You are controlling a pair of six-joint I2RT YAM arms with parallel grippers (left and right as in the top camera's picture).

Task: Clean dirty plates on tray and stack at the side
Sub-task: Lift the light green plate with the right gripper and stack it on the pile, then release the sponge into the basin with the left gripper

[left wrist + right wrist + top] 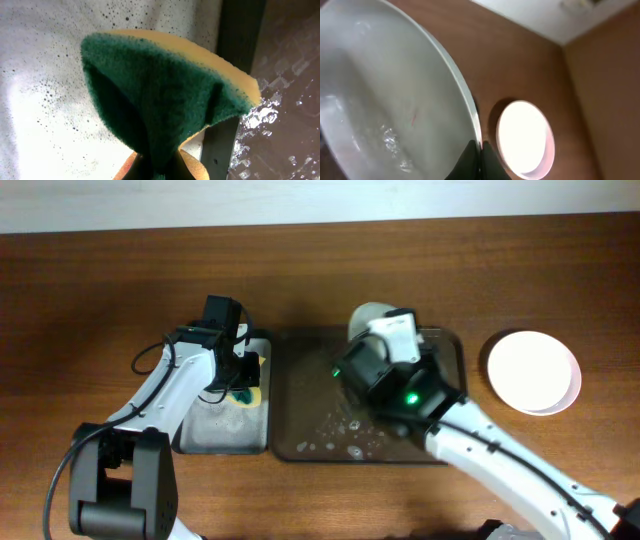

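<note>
My right gripper (pixel 372 345) is shut on the rim of a pale green plate (pixel 368 318) and holds it tilted over the back of the dark brown tray (pixel 300 395). In the right wrist view the plate (pixel 385 95) is wet, carries a small red smear, and its rim sits between the fingers (pixel 481 152). A white plate with a pinkish rim under it (pixel 532 370) lies on the table to the right, also in the right wrist view (pixel 525 137). My left gripper (pixel 240 377) is shut on a yellow-and-green sponge (pixel 165 95).
A smaller black tray (pixel 215 430) with a whitish, soapy inside lies left of the brown tray; the sponge hangs over its right side (pixel 235 115). Water drops and foam lie on the brown tray's floor (pixel 340 430). The table is brown wood.
</note>
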